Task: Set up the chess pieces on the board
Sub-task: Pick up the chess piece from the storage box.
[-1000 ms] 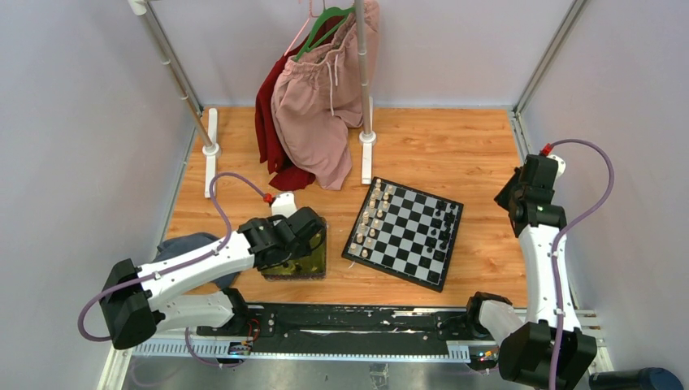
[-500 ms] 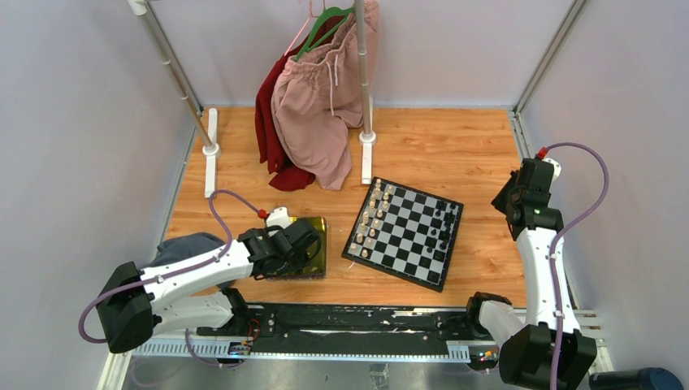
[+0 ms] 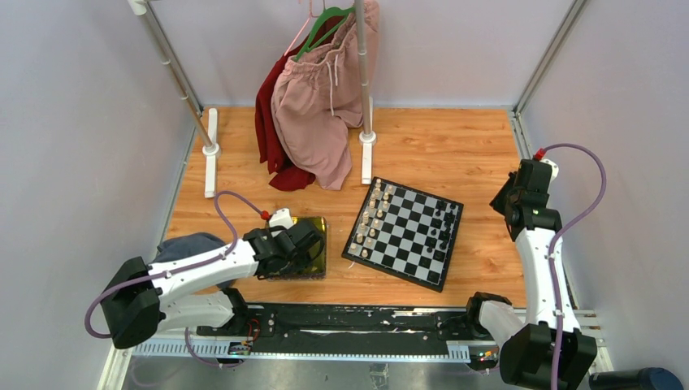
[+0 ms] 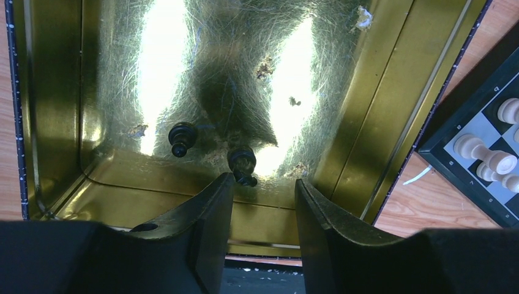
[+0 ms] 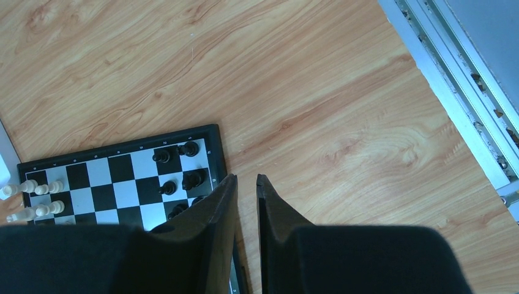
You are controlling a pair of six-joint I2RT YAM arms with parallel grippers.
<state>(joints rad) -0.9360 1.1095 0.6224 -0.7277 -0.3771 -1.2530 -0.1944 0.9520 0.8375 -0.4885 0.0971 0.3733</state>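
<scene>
**Left hand.** The left hand [image 4: 264, 182] hangs inside the tray [image 4: 379, 110] with its fingers apart and nothing between them. Over the last second the arm has drawn back toward 7 o'clock in the top view and appears lower, so more of the tray's far end shows. The fingers have narrowed a little but have not closed.

**Pieces in the tray.** The near piece [image 4: 243, 165] sits on the tray floor just past the tip of the finger at 9 o'clock in the wrist view. It is off the centre line of the gap. The second piece [image 4: 182, 138] sits at 10 o'clock from the first, apart from it. Whether either stands or lies cannot be told.

**Meaning.** The step in hand is judged to be the approach to a pick. The hand is now low enough to grasp, but a small shift toward 9 o'clock looks necessary to centre the near piece before closing.

**Right hand.** The right hand [image 5: 246, 179] has its fingers nearly together, with a slim gap and nothing in it. It hovers over the surface [image 5: 343, 110] at 3 o'clock of the board [image 5: 104, 190] and has edged slightly toward it.

**Board.** Black pieces [image 5: 186, 149] already stand along the edge nearest the right hand. White pieces [image 5: 37, 187] stand along the opposite edge. The tray lies at 9 o'clock of the board. The task appears well advanced, and the two pieces in the tray are the only ones seen off the board.
</scene>
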